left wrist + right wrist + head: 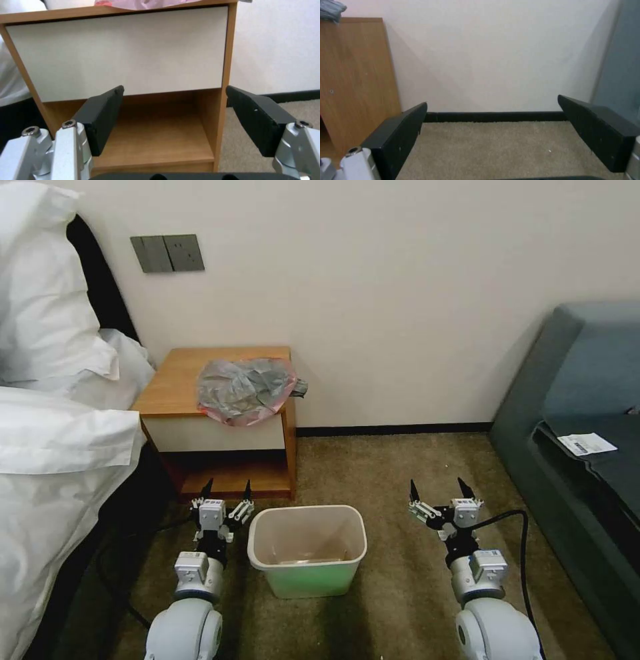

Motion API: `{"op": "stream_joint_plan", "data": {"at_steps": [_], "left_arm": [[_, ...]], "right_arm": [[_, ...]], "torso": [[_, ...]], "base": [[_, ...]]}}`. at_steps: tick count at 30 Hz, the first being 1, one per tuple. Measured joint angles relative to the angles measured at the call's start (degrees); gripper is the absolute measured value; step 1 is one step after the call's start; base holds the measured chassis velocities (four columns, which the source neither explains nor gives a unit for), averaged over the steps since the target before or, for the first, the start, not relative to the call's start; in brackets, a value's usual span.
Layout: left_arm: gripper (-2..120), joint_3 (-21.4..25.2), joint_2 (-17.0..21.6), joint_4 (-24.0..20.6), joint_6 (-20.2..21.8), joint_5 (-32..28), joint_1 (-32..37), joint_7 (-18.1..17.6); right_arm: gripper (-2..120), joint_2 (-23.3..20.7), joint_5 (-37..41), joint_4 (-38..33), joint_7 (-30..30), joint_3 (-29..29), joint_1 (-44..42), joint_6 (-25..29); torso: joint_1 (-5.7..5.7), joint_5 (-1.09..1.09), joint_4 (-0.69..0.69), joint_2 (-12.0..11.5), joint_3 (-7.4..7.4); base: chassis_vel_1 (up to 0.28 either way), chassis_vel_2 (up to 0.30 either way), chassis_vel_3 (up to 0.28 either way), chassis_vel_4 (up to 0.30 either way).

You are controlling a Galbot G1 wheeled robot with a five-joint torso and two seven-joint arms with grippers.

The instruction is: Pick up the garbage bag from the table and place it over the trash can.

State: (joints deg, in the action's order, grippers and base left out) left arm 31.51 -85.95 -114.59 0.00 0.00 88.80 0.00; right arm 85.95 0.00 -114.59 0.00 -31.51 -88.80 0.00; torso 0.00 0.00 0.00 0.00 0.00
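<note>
Head view: the garbage bag (245, 390) lies crumpled on the right part of the nightstand worktop (175, 383), its pinkish rim hanging a little over the front edge above the white drawer front (213, 433). The trash can (307, 549) stands upright on the carpet (400, 473) in front of the nightstand, between the two arms. The left hand (227, 489) hovers low just beside the bin's left side, facing the lower shelf (230, 481), fingers spread wide and holding nothing. The right hand (437, 489) hangs over the carpet to the right of the bin, also wide apart and empty. White bedding (53, 400) lies left; a grey sofa (587, 400) stands right.
</note>
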Motion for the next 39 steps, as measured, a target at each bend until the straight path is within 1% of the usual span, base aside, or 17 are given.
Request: {"op": "stream_joint_plan", "data": {"at_steps": [39], "left_arm": [[80, 0.0, 0.0, 0.0, 0.0, 0.0, 0.0, 0.0]], "right_arm": [[100, 0.0, 0.0, 0.0, 0.0, 0.0, 0.0, 0.0]], "torso": [[0.0, 0.0, 0.0, 0.0, 0.0]], "base": [[0.0, 0.0, 0.0, 0.0]]}}
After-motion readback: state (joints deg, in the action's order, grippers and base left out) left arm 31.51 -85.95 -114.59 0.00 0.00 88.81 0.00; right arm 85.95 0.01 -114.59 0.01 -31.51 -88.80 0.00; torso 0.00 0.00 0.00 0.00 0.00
